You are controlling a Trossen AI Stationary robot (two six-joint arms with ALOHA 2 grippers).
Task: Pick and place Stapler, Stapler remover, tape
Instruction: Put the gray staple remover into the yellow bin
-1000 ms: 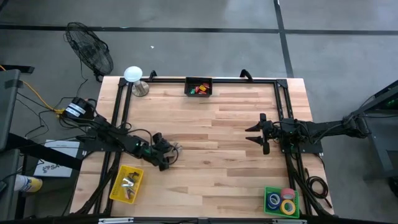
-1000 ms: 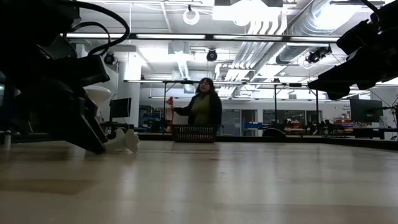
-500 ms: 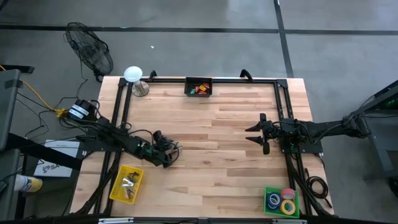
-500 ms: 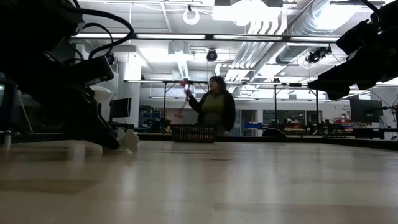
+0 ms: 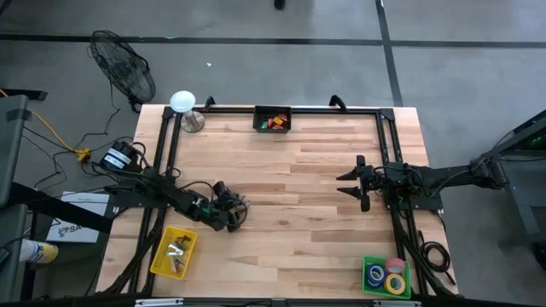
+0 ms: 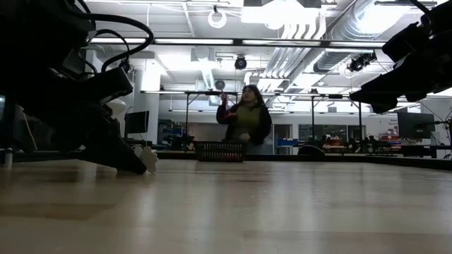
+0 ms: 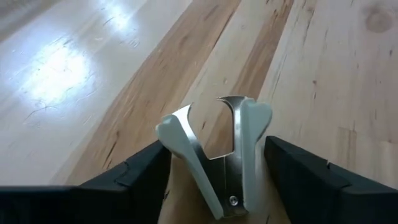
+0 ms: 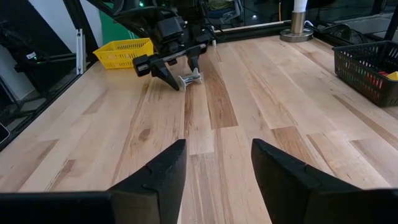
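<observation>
Across the light wooden tabletop (image 5: pixel 290 196), edged by a black frame, items run as follows. Left arm: reaches in from the left edge, its left gripper (image 5: pixel 235 209) low over the boards at left of centre, fingers (image 7: pixel 143 171) set either side of the stapler remover (image 7: pixel 217 155); that silver, pale-handled piece sits between them with its claws pointing away from the wrist, and whether the fingers press it or only flank it cannot be told. Right arm: waits at the right edge, its right gripper (image 5: pixel 354 181) raised above the boards, fingers (image 8: pixel 155 171) apart and holding nothing. Black basket (image 5: pixel 273 118): at the middle of the far edge, with small red, green and yellow items inside. Yellow bin (image 5: pixel 174 252): near left corner, just beside the left arm, holding several silver metal pieces. Green bin (image 5: pixel 386 276): near right corner, holding the tape (image 5: pixel 394 283), rolls in blue, yellow and pink lying close together. White round lamp-like object (image 5: pixel 182 102): far left corner, on a metal base. Beyond the tabletop: a floor fan (image 5: pixel 124 68) and, in the low view, a person (image 6: pixel 247 123) standing behind the basket with an arm raised.
</observation>
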